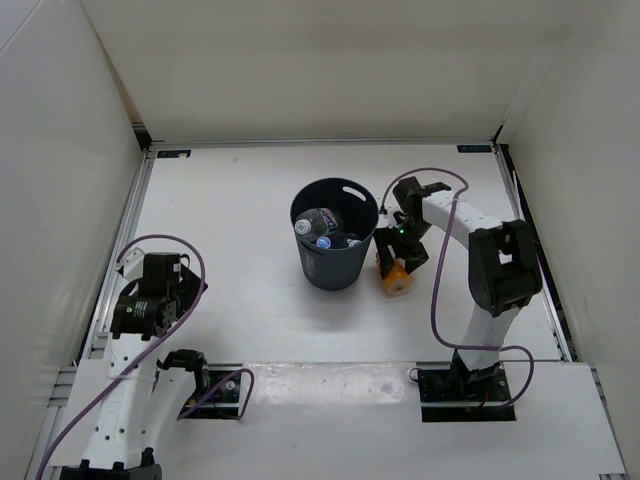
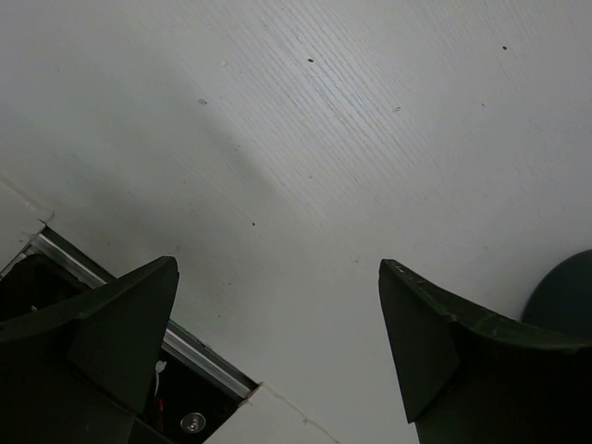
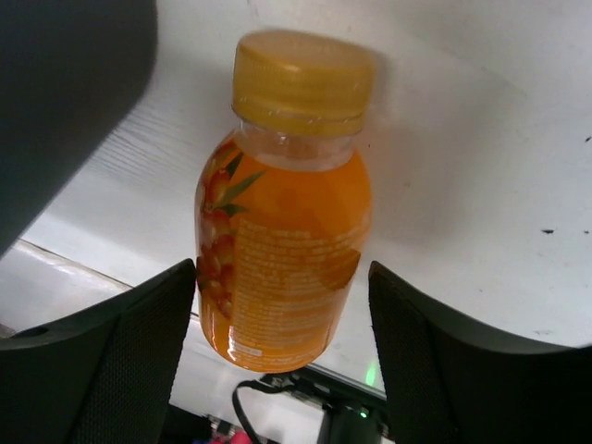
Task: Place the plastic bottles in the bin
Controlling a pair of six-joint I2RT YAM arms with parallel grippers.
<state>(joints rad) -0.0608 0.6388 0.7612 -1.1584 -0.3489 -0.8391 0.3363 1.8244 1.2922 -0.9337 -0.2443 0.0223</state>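
The short orange bottle [image 1: 397, 278] with an orange cap lies on the table just right of the dark blue-grey bin [image 1: 335, 270]. My right gripper [image 1: 395, 262] is down over it. In the right wrist view the bottle [image 3: 282, 231] lies between the fingers of the right gripper [image 3: 282, 277]; the left finger is at its side and a small gap shows on the right. Clear plastic bottles [image 1: 322, 222] lie inside the bin. My left gripper [image 1: 172, 290] hovers near the table's left edge; in the left wrist view it [image 2: 277, 268] is open and empty.
White walls close in the table on the left, back and right. The bin's dark wall fills the upper left of the right wrist view [image 3: 65, 111] and its edge shows at the right of the left wrist view [image 2: 566, 291]. The left arm's base slot [image 2: 185, 407] is below.
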